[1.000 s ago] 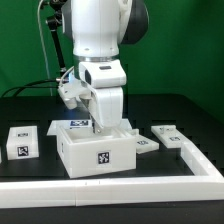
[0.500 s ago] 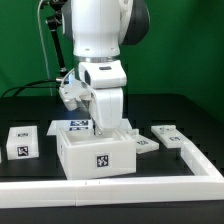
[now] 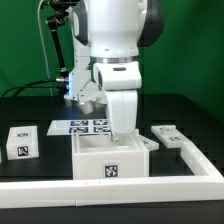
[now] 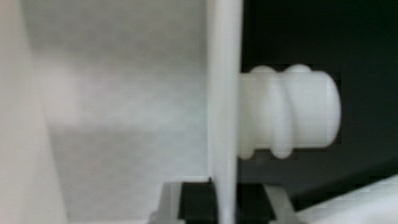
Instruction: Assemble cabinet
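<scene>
The cabinet (image 3: 111,160) is a white open-topped box with a square tag on its front face, standing on the black table near the front rail. My gripper (image 3: 124,136) reaches down into it from above and is shut on its back wall. In the wrist view the thin white wall (image 4: 222,90) runs edge-on between my two dark fingers (image 4: 191,203), with a ribbed white knob (image 4: 292,110) sticking out of its outer side. The fingertips show above the box's front wall in the exterior view.
A small tagged white piece (image 3: 18,142) lies at the exterior view's left. Another tagged piece (image 3: 165,133) lies at the right. The marker board (image 3: 86,126) lies behind the cabinet. A white rail (image 3: 190,157) borders the table's front and right.
My arm and the cabinet box in its grip have shifted towards the exterior view's right, and the marker board behind is now uncovered.
</scene>
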